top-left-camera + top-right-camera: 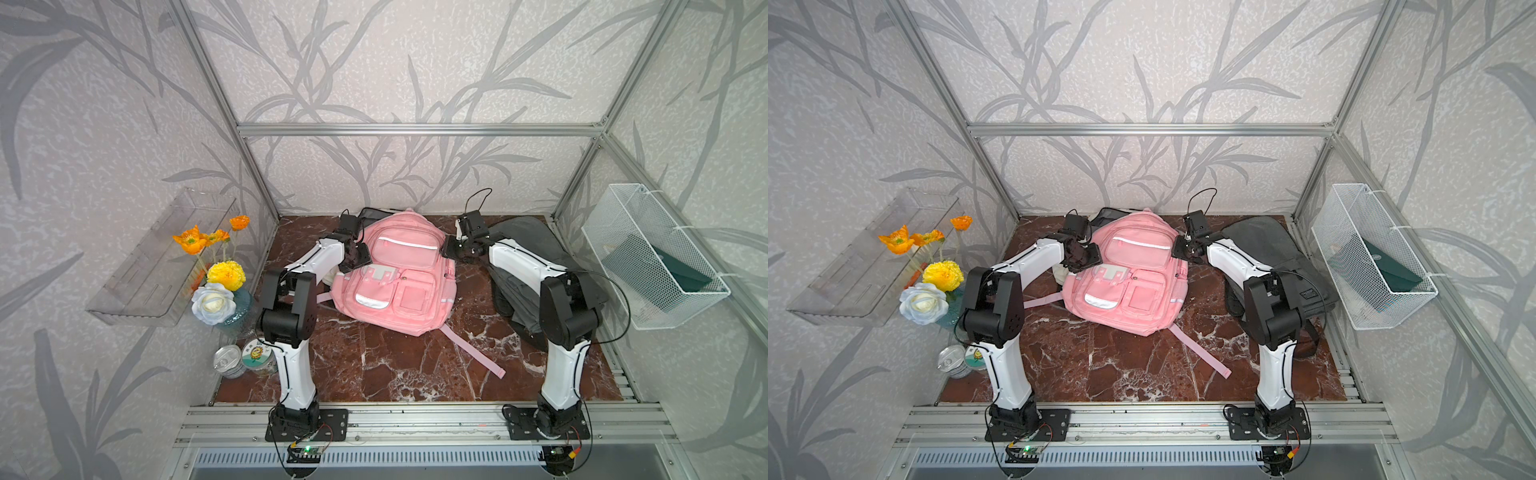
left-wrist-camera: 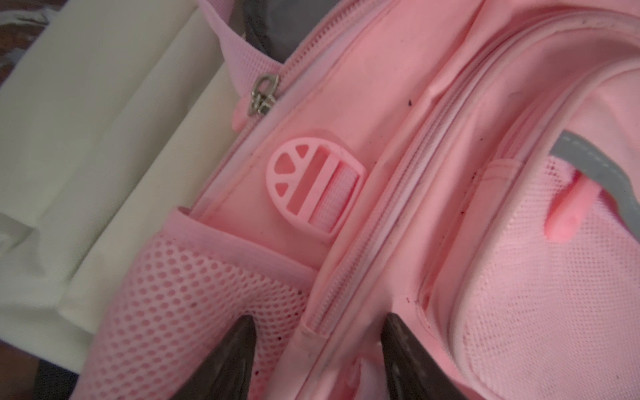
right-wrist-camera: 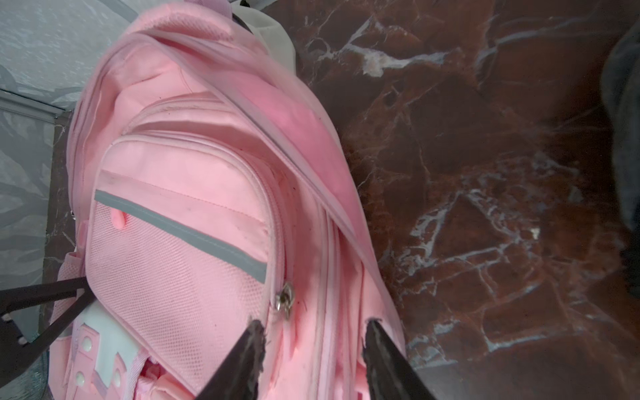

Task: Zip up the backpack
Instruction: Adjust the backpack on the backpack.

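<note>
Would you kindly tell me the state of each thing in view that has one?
Pink backpack, lying flat, front up.
Zipper pull, free, ungripped.
Left gripper, jaws astride a side seam, grip unclear.
Right gripper, open beside the zipper pull.
Grey bag, slumped flat.
Tin can, upright, unopened.

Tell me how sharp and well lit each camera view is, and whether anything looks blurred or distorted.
In both top views: even light, sharp focus, frame posts splayed by the wide lens, pink backpack crisp. In the left wrist view: very close and soft, the metal zipper pull slightly blurred. In the right wrist view: the backpack fairly sharp, the marble tabletop darker.
</note>
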{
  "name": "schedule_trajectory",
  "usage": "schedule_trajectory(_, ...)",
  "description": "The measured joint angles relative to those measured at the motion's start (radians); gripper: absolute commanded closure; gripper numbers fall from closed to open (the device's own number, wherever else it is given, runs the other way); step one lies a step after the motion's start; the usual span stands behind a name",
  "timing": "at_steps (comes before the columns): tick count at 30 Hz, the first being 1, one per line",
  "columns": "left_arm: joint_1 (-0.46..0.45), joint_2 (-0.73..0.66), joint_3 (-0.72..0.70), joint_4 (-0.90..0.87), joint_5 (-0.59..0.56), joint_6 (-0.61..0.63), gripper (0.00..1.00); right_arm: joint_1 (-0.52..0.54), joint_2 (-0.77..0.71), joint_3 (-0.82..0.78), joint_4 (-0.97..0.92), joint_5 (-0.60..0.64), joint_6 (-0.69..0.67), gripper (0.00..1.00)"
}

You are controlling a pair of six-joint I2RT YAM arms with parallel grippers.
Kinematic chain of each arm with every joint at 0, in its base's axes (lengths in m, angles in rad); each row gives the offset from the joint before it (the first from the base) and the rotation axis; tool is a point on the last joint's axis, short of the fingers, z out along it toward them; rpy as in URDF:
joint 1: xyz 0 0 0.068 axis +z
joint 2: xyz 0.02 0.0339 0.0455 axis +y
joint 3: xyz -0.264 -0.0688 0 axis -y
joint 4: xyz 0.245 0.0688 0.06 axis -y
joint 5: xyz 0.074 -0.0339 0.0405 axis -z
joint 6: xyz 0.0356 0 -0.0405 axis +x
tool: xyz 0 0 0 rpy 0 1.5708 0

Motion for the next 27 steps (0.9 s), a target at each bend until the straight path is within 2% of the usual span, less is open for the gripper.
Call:
schedule_trajectory(7,0.001,0.014,0.016,-0.005,-0.011,0.002,0.45,0.003,0.070,0.032,-0.007,-0.024,-0.014,0.66)
schedule_trajectory(15,0.051,0.041,0.061,-0.019,-0.035,0.007,0.45,0.053,0.078,0.039,0.004,-0.039,-0.002,0.65)
schedule_trajectory(19,0.086,0.074,0.119,-0.033,-0.038,0.030,0.44,0.108,0.050,-0.049,0.073,-0.075,0.045,0.69)
schedule_trajectory(22,0.093,0.093,0.153,-0.044,-0.043,0.048,0.40,0.179,0.023,-0.123,0.093,-0.078,0.071,0.70)
schedule_trajectory(27,0.051,0.082,0.169,-0.057,-0.095,0.067,0.25,0.270,-0.066,-0.232,0.084,-0.044,0.092,0.69)
